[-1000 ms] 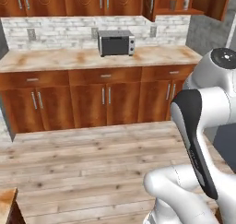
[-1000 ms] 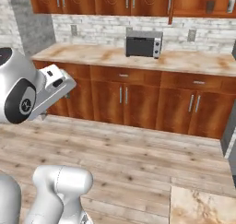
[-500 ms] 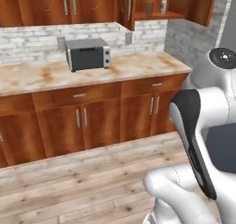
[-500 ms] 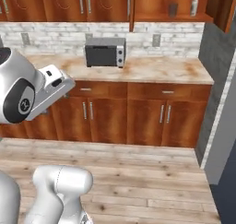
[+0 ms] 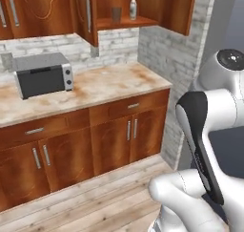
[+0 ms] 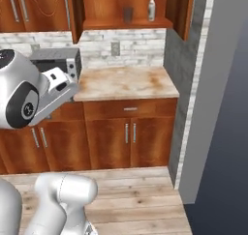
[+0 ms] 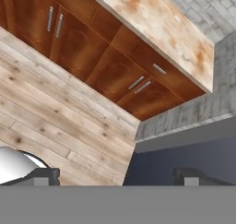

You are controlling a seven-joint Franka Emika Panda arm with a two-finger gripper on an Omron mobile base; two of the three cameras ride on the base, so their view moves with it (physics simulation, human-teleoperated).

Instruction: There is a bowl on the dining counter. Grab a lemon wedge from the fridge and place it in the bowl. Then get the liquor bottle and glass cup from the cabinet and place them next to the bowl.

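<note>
On the wooden cabinet (image 5: 143, 6) shelf: slim-necked liquor bottle (image 5: 133, 6), translucent glass cup (image 5: 116, 14).

Base views toward cabinet (image 5: 138, 6) corner

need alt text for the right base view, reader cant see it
An open reddish wood wall cabinet holds a pale liquor bottle and a greyish glass cup side by side on its shelf, above a marbled wall counter. A grey microwave sits at left, partly behind the robot's white arm.
</note>
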